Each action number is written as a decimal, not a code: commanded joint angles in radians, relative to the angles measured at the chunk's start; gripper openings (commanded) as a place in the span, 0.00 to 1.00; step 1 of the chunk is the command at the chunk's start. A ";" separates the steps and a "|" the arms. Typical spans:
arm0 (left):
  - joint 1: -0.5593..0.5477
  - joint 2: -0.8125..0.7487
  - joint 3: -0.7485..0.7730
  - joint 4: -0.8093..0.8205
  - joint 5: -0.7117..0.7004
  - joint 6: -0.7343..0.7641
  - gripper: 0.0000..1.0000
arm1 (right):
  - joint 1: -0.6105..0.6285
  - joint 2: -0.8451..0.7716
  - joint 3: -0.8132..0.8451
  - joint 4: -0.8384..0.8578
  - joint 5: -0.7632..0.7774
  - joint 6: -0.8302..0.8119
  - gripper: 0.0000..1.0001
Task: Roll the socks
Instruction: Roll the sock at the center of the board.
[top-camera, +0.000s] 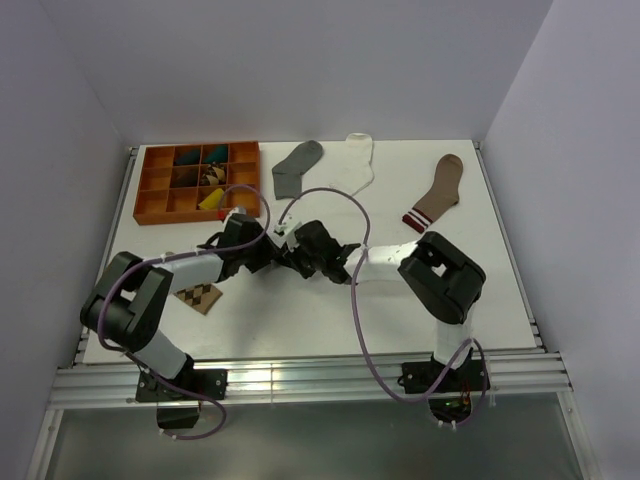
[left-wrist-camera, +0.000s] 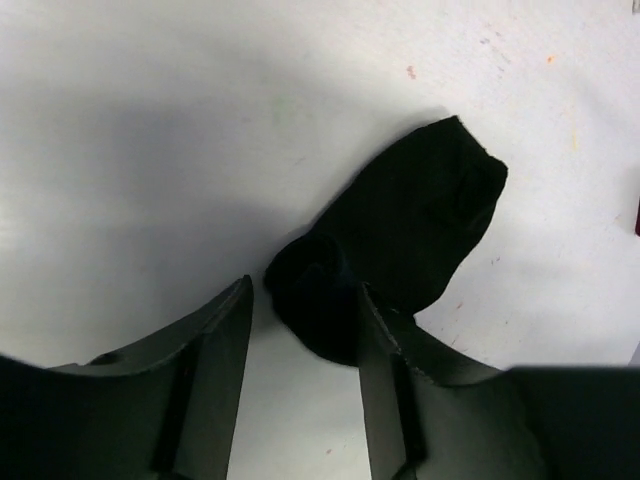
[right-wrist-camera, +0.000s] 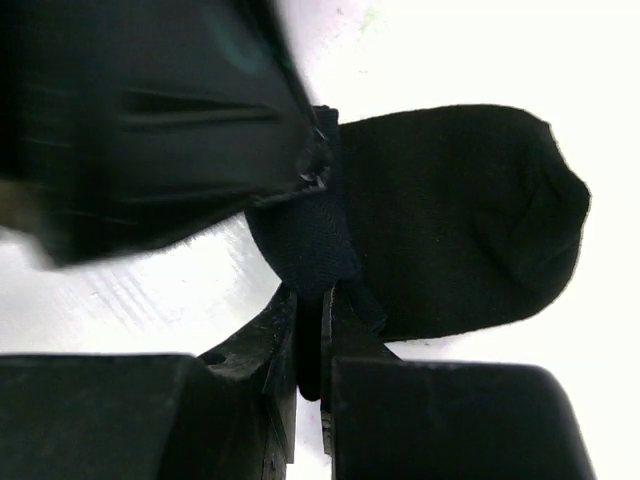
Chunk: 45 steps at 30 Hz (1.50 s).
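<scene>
The right claw (right-wrist-camera: 312, 312) is pinched together on the rolled end of the short black fabric sock (right-wrist-camera: 460, 210), with a fold of dark knit caught between its tips. The left claw (left-wrist-camera: 305, 292) stands apart around the same roll. One tip brushes it and a gap shows on the other side, so it grips nothing. The sock lies on the white surface (left-wrist-camera: 150, 120), off the near right corner of the orange plastic compartment tray (top-camera: 165, 215). Its toe half is flat and unrolled.

The likeliest trouble is the roll slackening. Only one narrow pinch holds it, and soft knit tends to spring open (the coil looks loose already). If the right claw pulls instead of turning, it would probably drag the whole sock over the smooth top. The two claws are also crowded close enough to knock together.

The sock is matte, limp and fine-knit, with a rounded toe and a small fat coil at the cuff end. The claw fingers are hard black plastic with curved flanks. The surface is hard and faintly speckled. A plain grey fabric sock (top-camera: 297, 167) lies flat just right of the tray, and a plain white fabric sock (top-camera: 355, 165) lies further right of it.
</scene>
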 joint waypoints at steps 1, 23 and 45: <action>0.026 -0.078 -0.050 -0.023 0.009 -0.028 0.54 | -0.054 0.034 0.025 -0.184 -0.239 0.116 0.00; 0.021 -0.172 -0.202 0.167 -0.005 -0.091 0.66 | -0.327 0.209 0.080 -0.174 -0.824 0.546 0.00; -0.048 -0.061 -0.192 0.271 -0.030 -0.173 0.63 | -0.355 0.235 0.045 -0.112 -0.826 0.615 0.00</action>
